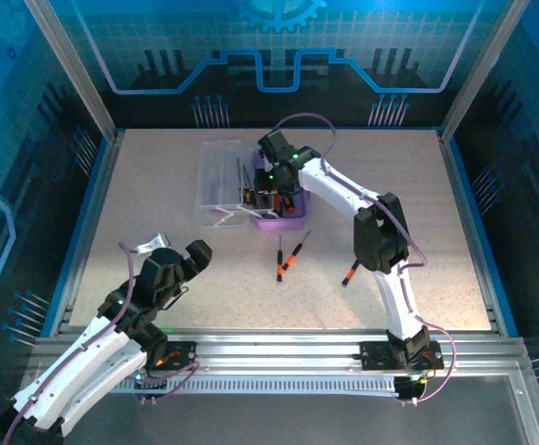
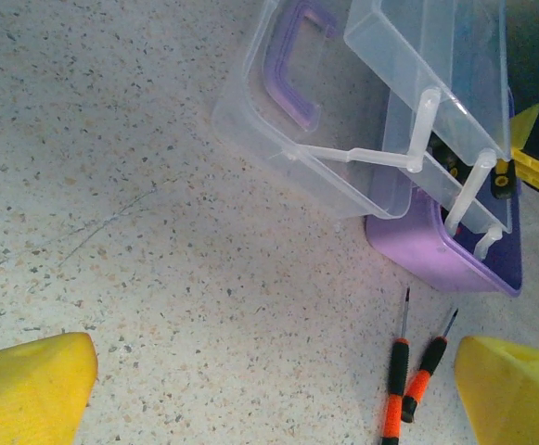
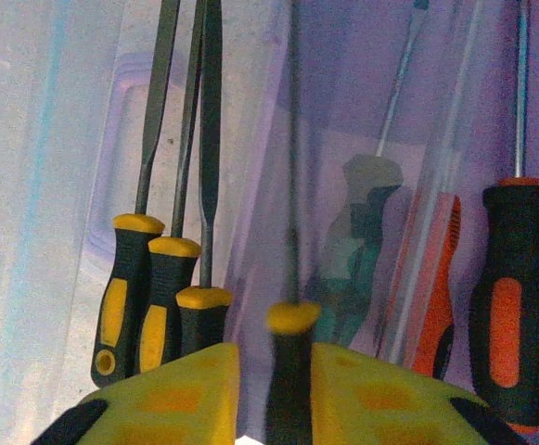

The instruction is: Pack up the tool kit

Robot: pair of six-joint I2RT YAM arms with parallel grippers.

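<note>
Now, over speckled table, right end effector releases screwdriver; left end effector gapes.

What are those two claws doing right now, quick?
Left gripper: open, holding nothing.
Right gripper: opening, releasing a thin-shafted black-and-yellow-handled screwdriver.

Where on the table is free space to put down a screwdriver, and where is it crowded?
Free: the table right of the right arm, and the patch left of the clear lid. Crowded: around the purple case, where the right gripper releases a tool, and by the loose screwdrivers.
</note>
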